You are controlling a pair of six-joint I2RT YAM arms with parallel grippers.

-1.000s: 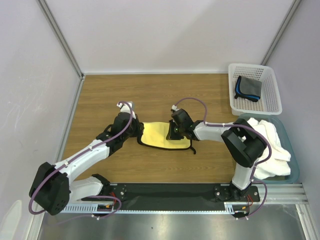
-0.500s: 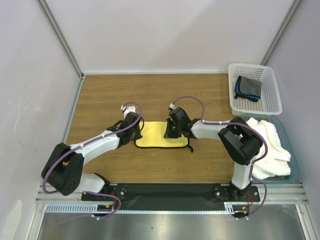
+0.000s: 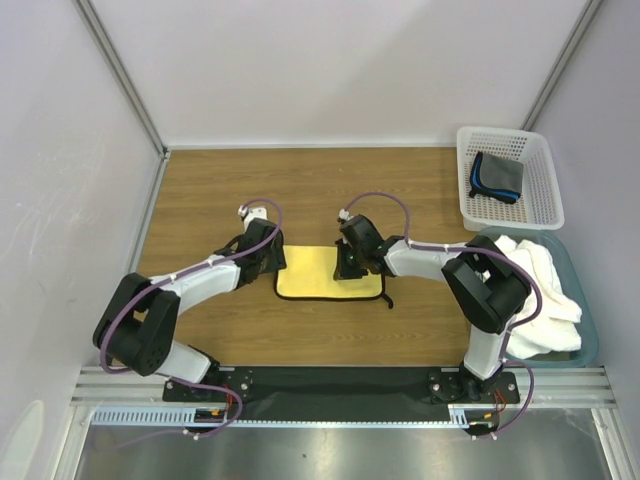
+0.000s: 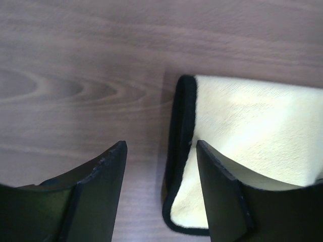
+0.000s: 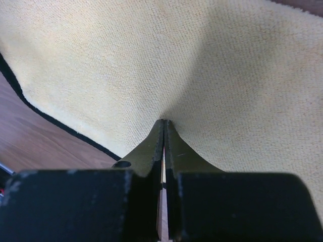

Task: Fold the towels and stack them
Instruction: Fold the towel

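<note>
since one second earlier, the left pincer [image 3: 277,262] has been opened and the yellow towel [image 3: 330,280], then gripped and lifted at its left edge, has been released; it is now laid flat as a neat rectangle. the left arm [image 3: 190,285] has been swung so that its elbow stands higher over the table [image 3: 300,190].

left wrist view: the left pincer [image 4: 160,144] is seen with its jaws well apart and nothing between them. the dark-edged, doubled left edge of the yellow towel [image 4: 252,121] lies on the wood just below the gap, partly covered by the right-hand finger.

right wrist view: the right pincer [image 5: 164,122] is fully closed, its tips set against the yellow towel [image 5: 151,50], where the cloth is puckered. whether any cloth is caught between the tips cannot be told.

top view: the right pincer [image 3: 346,268] is placed on the towel, near its middle, and the left pincer at the towel's left edge. the yellow towel lies at the centre of the table, between the two arms. a dark grey towel [image 3: 497,176] edged blue is kept folded in the white perforated basket [image 3: 500,212] at the far right corner. a white towel [image 3: 545,290] is heaped in a grey-blue tub [image 3: 588,318] just in front of the basket.
</note>
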